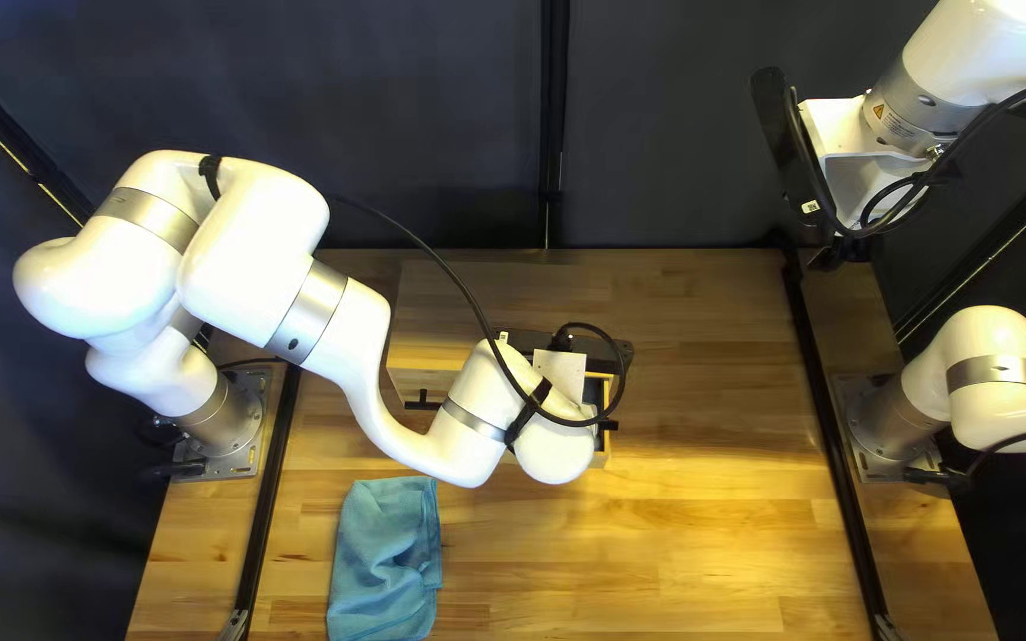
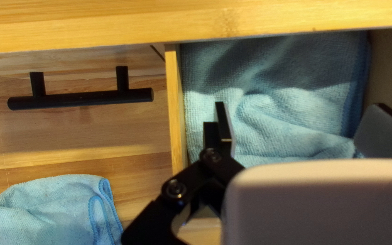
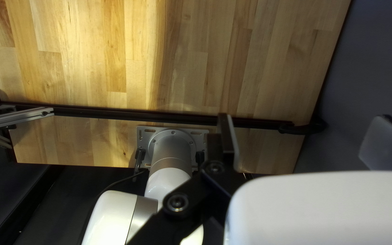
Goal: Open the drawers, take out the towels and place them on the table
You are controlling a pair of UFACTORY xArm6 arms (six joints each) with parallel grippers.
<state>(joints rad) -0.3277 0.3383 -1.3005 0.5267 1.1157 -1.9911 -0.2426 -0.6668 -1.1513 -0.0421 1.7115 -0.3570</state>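
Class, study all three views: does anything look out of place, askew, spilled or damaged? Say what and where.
Nothing spilled or damaged. One blue towel lies crumpled on the table near its front edge; a second towel sits bunched in the open drawer.

Looking down from above: the drawer unit [image 1: 442,303] sits at the back of the desk [image 1: 709,499]. One towel [image 1: 386,561] lies on the desk at the unit's 7 o'clock, right by the near edge. On the unit's 3 o'clock side the open drawer [image 1: 608,385] juts out toward 6 o'clock. At its 9 o'clock is the closed drawer, with the handle [image 2: 80,98] on its front. Inside the open drawer lies a second towel [image 2: 284,112]. The left tool [image 2: 301,115] hangs right over it, fingers spread. The right tool [image 3: 305,126] is up at the unit's 2 o'clock, above its own arm's base [image 3: 172,143] at the desk's right edge.
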